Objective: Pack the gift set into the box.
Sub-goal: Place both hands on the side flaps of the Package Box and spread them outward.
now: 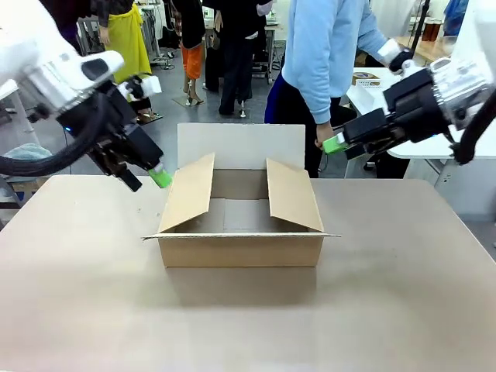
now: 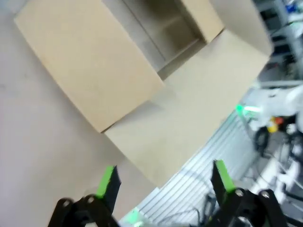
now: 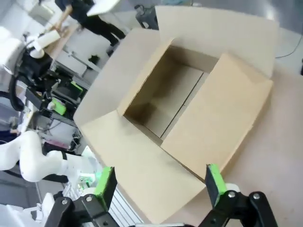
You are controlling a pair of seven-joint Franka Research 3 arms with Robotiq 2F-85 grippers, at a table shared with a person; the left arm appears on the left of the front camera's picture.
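The box [image 1: 242,252] is a brown cardboard carton at the table's middle, its flaps open and its inside bare [image 3: 170,99]. My left gripper [image 1: 159,177] hovers open just left of the box's raised left flap [image 2: 90,56], with nothing between its fingers [image 2: 108,182]. Off to the right of the box and above the table's far edge, my right gripper [image 1: 335,144] is open and holds nothing. Its fingers [image 3: 212,182] point down at the open box from the right flap's side. The gift set is out of view.
A person in a light blue top [image 1: 325,54] stands at the far side, a hand close to my right gripper. A white table [image 1: 434,147] stands behind at the right. Bare tabletop [image 1: 248,325] lies in front of the box.
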